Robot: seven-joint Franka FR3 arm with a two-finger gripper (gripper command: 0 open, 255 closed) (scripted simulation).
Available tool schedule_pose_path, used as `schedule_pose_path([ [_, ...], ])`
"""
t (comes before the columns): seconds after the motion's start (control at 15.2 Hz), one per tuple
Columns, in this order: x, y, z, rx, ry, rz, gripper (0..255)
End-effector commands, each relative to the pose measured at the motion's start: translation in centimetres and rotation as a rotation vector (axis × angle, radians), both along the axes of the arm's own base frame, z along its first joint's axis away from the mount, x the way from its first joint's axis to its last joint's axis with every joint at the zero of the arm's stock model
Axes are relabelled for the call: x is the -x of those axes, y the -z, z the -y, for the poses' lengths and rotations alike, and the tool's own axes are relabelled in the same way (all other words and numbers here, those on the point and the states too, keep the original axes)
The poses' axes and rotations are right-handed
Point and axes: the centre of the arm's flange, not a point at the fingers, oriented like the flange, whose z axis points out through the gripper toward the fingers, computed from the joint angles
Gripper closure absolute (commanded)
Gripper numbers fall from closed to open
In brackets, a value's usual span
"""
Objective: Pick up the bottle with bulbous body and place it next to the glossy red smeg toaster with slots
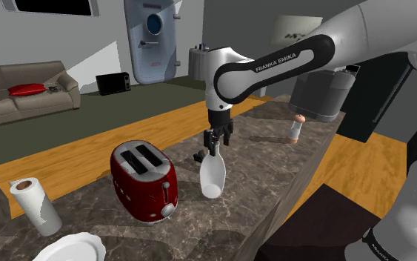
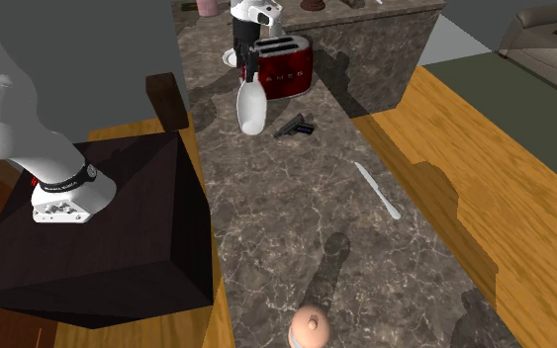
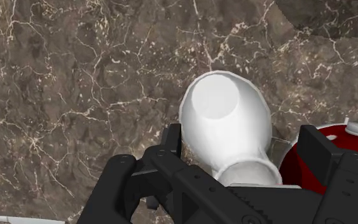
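**Inspector:** Condition of the fingers [image 3: 316, 153]?

**Assessor:** Open around the neck of the white bottle [image 1: 212, 174], one either side. It stands upright, bulb downward, at the centre of the shoulder view.

**Inspector:** Position relative to the target?

**Assessor:** Just right of the red toaster [image 1: 144, 182] in that view, with a gap between them. The base rests on the marble worktop [image 1: 273, 200].

**Inspector:** Step in hand?

**Assessor:** Judged to be the withdrawal after the set-down, since the spot already counts as beside the toaster.

**Inspector:** Recommendations?

**Assessor:** Rise straight, with no sideways drift toward the toaster's side wall. Keep clear of the neck: the flat base looks narrower than the bulb, so a knock could tip it. Keep the fingers parted while withdrawing straight upward. The small dark object [image 2: 294, 127] lies near and should be avoided.
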Motion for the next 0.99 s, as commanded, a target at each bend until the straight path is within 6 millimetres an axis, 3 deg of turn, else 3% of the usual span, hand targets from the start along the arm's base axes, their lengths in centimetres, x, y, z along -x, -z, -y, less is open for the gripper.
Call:
schedule_pose_path([
  [0.0,0.0,0.0,0.0,0.000,0.000,0.000,0],
  [0.13,0.0,0.0,0.0,0.000,0.000,0.000,0],
  [0.4,-0.8,-4.9,-0.1,0.000,0.000,0.000,0],
  [0.92,-0.8,-4.9,-0.1,0.000,0.000,0.000,0],
])
